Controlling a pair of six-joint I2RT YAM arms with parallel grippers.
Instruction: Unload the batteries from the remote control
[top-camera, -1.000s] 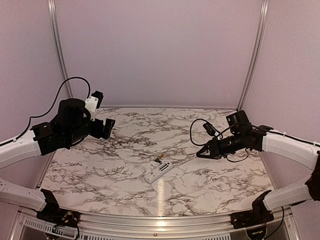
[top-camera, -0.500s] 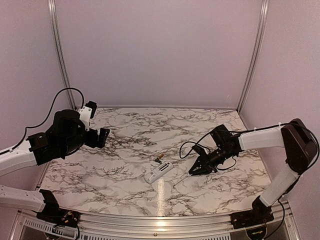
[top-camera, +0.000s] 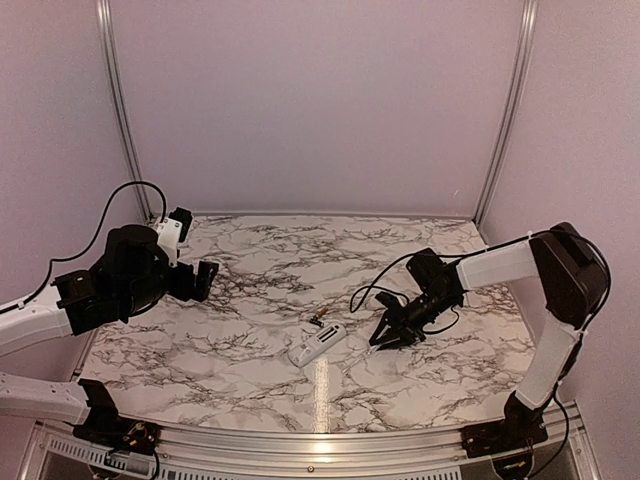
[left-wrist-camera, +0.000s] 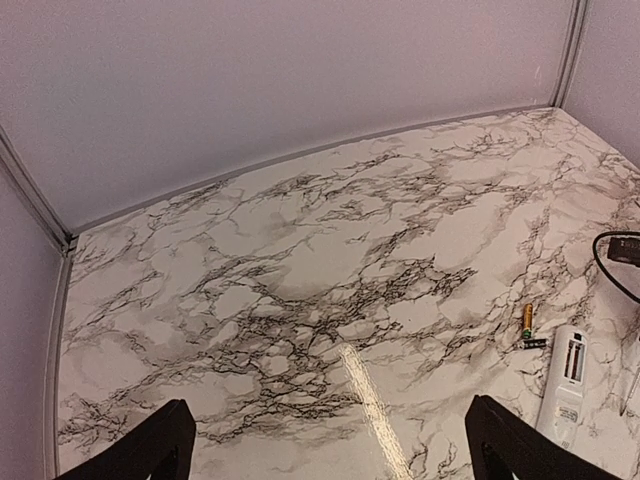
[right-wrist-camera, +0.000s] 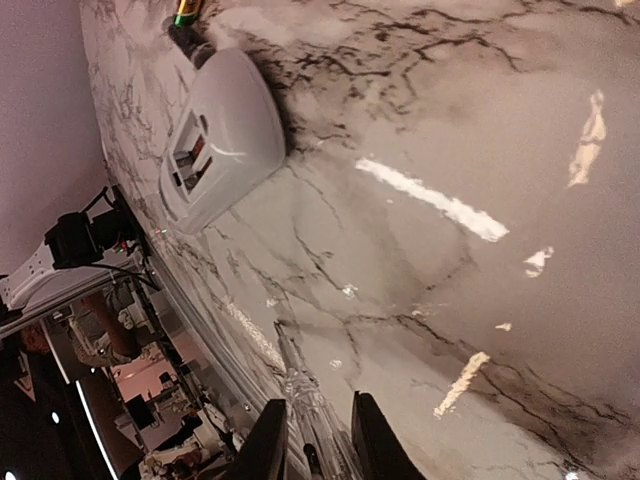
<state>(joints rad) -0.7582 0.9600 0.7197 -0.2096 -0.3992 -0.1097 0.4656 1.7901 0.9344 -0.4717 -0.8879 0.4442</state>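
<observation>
The white remote control (top-camera: 318, 343) lies in the middle of the marble table, its open slot facing up. It also shows in the left wrist view (left-wrist-camera: 566, 388) and the right wrist view (right-wrist-camera: 220, 140). A brownish-gold battery (left-wrist-camera: 527, 319) and a small dark piece (left-wrist-camera: 535, 343) lie just beyond its far end (top-camera: 320, 322). My right gripper (top-camera: 384, 338) is low over the table right of the remote, opening slightly around a thin pale pen-like tool (right-wrist-camera: 300, 390) whose tip points forward. My left gripper (top-camera: 205, 280) hangs far left, open and empty, with its fingertips (left-wrist-camera: 150, 455) wide apart.
A black cable (top-camera: 375, 290) loops from the right arm over the table behind the remote. Metal posts (top-camera: 505, 110) and pale walls close in the back and sides. A metal rail (top-camera: 320, 440) runs along the near edge.
My right gripper has come down and to the left, closer to the remote, with the tool in it. My left gripper has drawn back a little to the left.
</observation>
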